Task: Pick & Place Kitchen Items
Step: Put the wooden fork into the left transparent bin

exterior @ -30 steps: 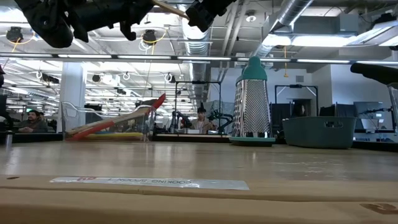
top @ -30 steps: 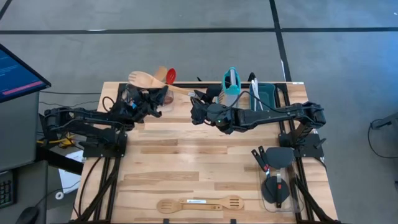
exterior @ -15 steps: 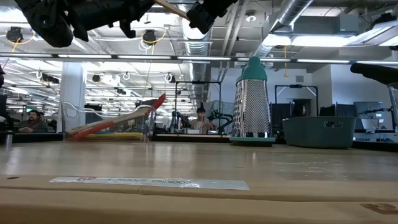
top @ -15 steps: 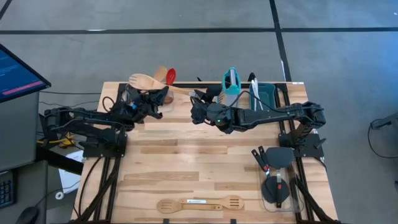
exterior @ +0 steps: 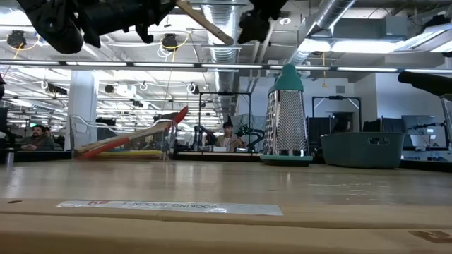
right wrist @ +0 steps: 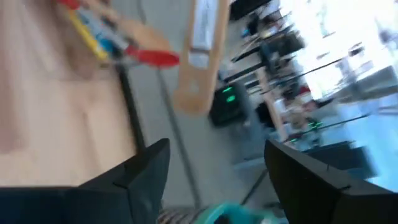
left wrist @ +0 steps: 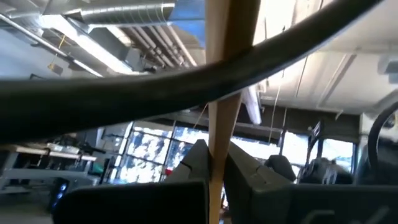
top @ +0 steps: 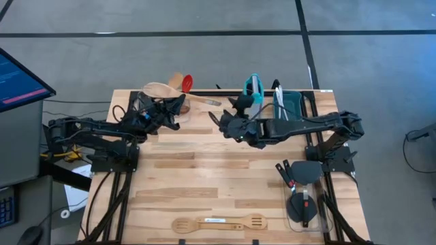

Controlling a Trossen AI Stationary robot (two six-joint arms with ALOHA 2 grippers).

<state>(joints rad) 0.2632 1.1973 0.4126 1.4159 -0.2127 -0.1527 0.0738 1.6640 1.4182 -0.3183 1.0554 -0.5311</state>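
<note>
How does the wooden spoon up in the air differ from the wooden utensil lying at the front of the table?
The wooden spoon is held aloft by the left gripper; the wooden slotted spatula lies flat on the table. The spoon's bowl is solid; the spatula's head is slotted. Both are pale wood.

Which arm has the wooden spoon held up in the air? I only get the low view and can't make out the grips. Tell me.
Observer: The left gripper. Its wrist view shows its fingers shut on the handle of the wooden spoon.
Operator: Report the right gripper.
Observer: The right gripper is open. Its wrist view shows the fingers spread wide, with the handle's end beyond them and untouched.
Operator: Say where the spoon's bowl is.
Observer: From above, the bowl is about over the far edge of the table, beside the red spoon.
</note>
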